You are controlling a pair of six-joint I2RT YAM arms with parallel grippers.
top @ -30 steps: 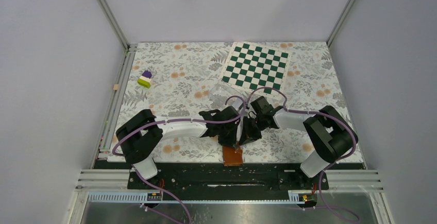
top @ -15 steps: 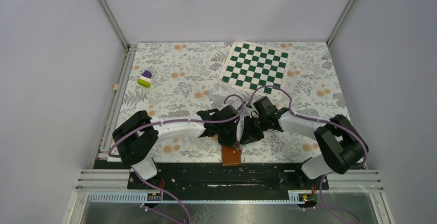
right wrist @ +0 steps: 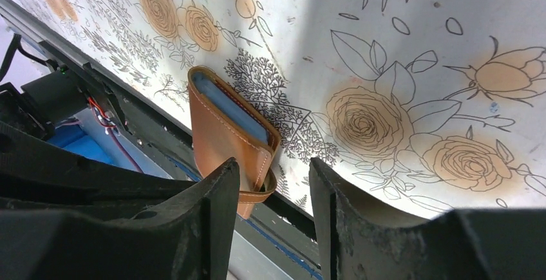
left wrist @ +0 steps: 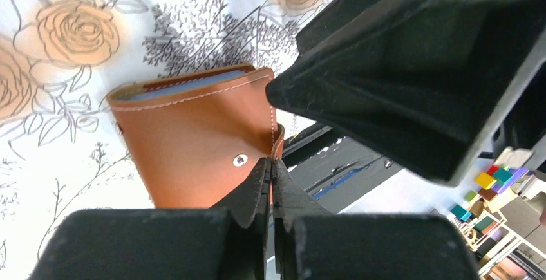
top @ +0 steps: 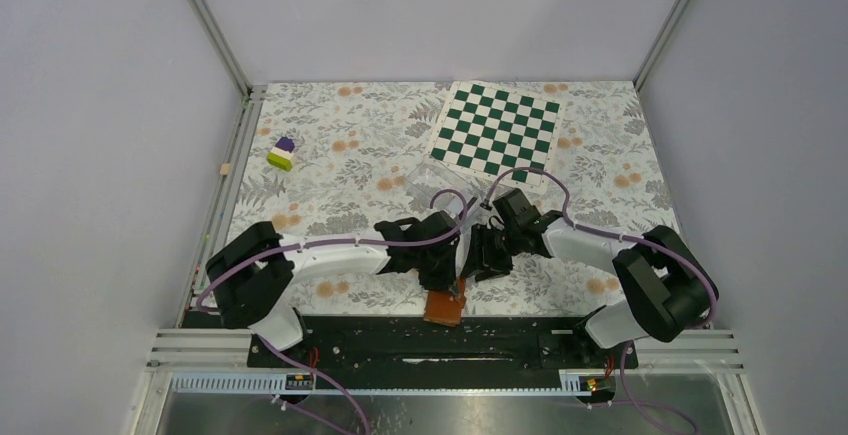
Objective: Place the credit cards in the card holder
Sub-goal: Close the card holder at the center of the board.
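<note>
Card holder [top: 447, 307] bottom centre of top view, folded shut, slightly askew at the table [top: 330, 155] edge by the black base rail [top: 400, 340]. L gripper [left wrist: 271, 180] is pinched tight on its edge next to the snap stud [left wrist: 240, 159]. R gripper [right wrist: 275, 190] is just right of it, fingers apart, holding nothing. Checkerboard [top: 497, 128] upper right, purple-green block [top: 282, 153] upper left.

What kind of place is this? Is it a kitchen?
Probably a robot test booth, not a kitchen: a left arm and right arm bolted to a black rail, plain grey walls around the flowered table, and a green checkerboard.
</note>
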